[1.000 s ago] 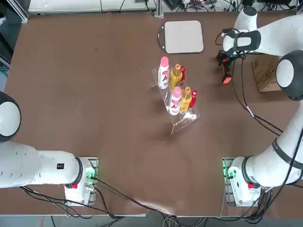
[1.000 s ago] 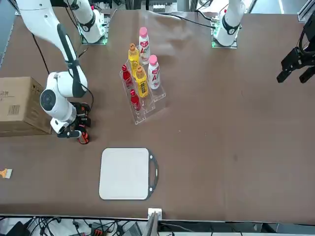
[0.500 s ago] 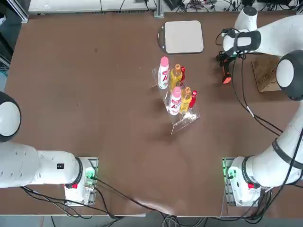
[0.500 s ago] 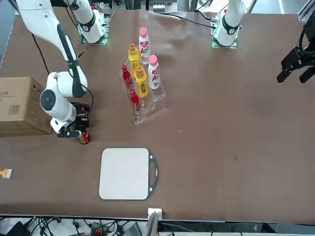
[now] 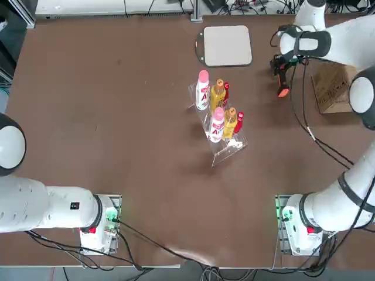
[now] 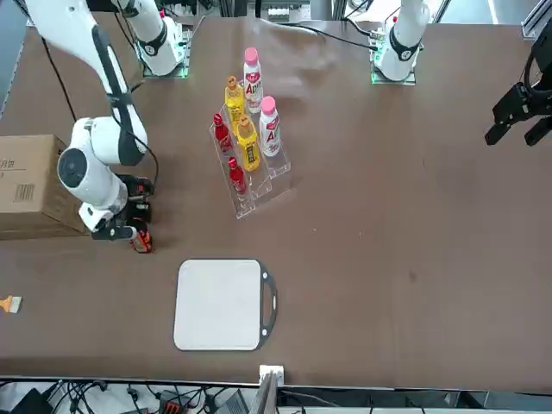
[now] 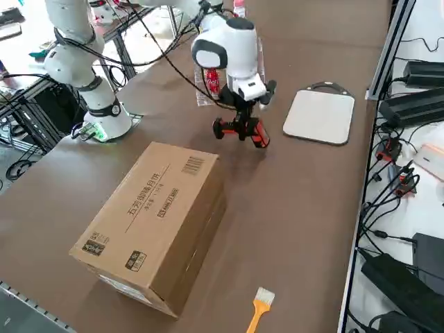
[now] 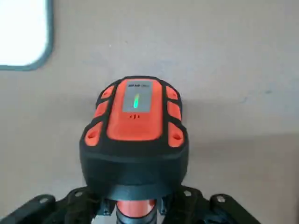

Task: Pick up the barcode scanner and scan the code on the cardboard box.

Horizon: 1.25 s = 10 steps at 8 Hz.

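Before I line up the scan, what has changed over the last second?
The right gripper, shut on the barcode scanner, has moved slightly with it toward the cardboard box; in the top view that is to the right and a little away from the robot's bases. The box, the bottles and the white board stayed put.

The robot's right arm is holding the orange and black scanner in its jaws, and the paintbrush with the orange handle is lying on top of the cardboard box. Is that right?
Not quite: the paintbrush lies on the table beside the cardboard box, as the right side view shows. The right arm's jaws do hold the scanner.
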Tool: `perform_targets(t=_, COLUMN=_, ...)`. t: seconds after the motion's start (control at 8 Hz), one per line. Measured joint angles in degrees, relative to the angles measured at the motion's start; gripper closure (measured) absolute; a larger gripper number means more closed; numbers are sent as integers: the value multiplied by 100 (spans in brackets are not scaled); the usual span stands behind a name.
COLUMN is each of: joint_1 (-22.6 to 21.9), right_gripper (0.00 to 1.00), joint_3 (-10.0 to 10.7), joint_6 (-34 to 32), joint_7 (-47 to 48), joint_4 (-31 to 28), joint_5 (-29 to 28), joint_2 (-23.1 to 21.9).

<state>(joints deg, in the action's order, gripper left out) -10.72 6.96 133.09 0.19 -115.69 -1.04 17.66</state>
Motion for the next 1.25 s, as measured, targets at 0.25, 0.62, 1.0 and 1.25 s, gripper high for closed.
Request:
perform_targets(t=0.25, joint_1=111, right_gripper=57, joint_3=58, joint_6=-918, joint_7=0, joint_4=55, joint_5=0, joint_2=-951)
perform_targets(t=0.62, joint_1=905, right_gripper=57, joint_3=98, joint_6=-2272, joint_7=-587, joint_4=87, joint_5=6, joint_2=-2070)
perform_targets(t=1.0, joint_1=2141, right_gripper=57, joint_3=141, joint_6=-2810, joint_7=-2136, joint_4=100, joint_5=20, joint_2=-2279)
perform_targets(t=1.25, joint_1=2917, right_gripper=57, joint_3=165, joint_6=-2789, joint_7=-3070, joint_4=107, joint_5=53, joint_2=-2189)
